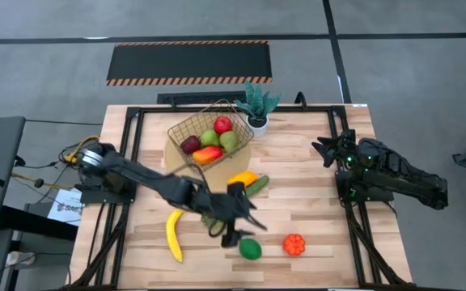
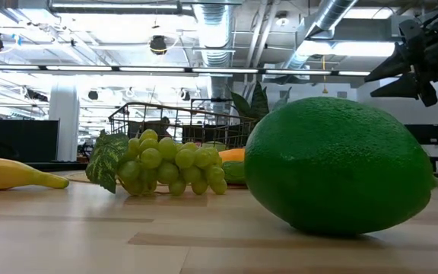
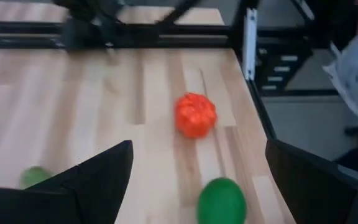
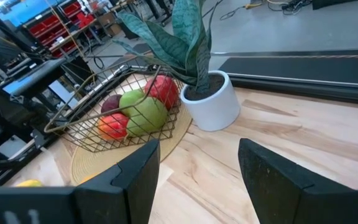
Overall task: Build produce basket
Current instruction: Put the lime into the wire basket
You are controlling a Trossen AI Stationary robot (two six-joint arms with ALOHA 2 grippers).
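Note:
The gold wire basket point(image 1: 210, 133) sits on a round tan mat at the table's far middle. It holds a red apple point(image 1: 222, 124), green pears, a purple piece and a mango point(image 1: 207, 154). On the table lie a banana point(image 1: 173, 234), green grapes point(image 2: 169, 164), a green lime point(image 1: 250, 248), an orange piece point(image 1: 294, 244), a yellow-orange piece point(image 1: 242, 179) and a cucumber point(image 1: 257, 185). My left gripper point(image 1: 231, 230) hovers open over the near middle, just left of the lime point(image 3: 221, 200). My right gripper point(image 1: 326, 149) waits open at the right.
A potted green plant point(image 1: 257, 105) in a white pot stands right of the basket, near the far edge. Black frame rails point(image 1: 354, 218) run along the table's left, right and far sides. Bare wood lies between the orange piece and the right rail.

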